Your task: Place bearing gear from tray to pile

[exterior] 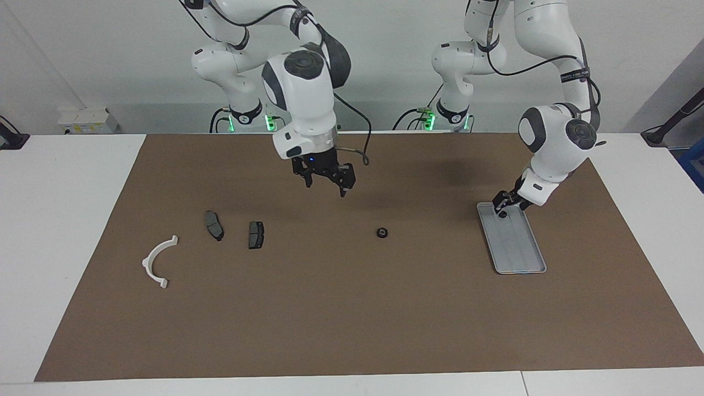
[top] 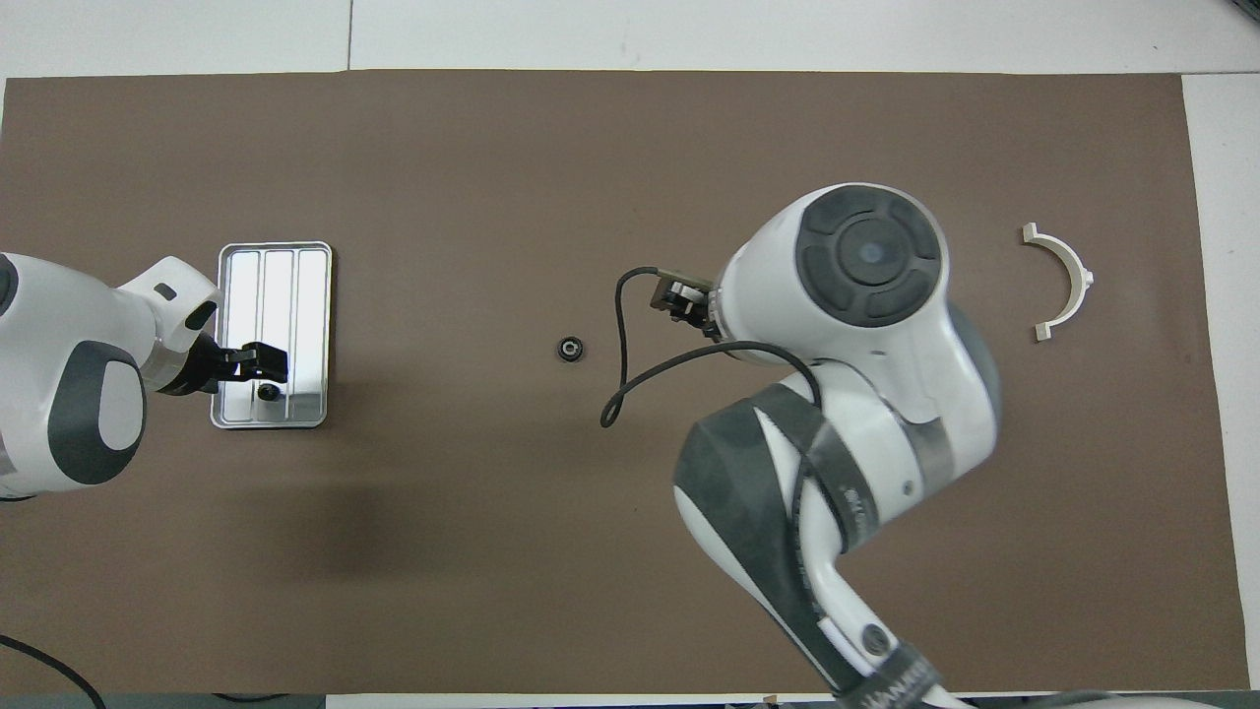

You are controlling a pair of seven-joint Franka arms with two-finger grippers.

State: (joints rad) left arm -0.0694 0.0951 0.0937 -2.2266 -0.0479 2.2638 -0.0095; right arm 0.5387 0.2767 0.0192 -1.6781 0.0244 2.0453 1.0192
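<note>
Left end effector (exterior: 504, 210) sits low over the robot-side end of the tray (exterior: 520, 250), fingers parted at a small dark bearing gear (top: 267, 392) lying in the tray; whether they touch it I cannot tell. Right end effector (exterior: 325, 179) hangs open above the brown mat (exterior: 352, 330) on the surface. Another bearing gear (exterior: 381, 232) rests on the mat between tray and pile: two brake pads (exterior: 214, 225) (exterior: 256, 235) and a white semicircular bracket (exterior: 159, 261).

Tray (top: 275, 258) — shiny grooved metal; bracket (top: 1065, 281) — smooth white plastic.
</note>
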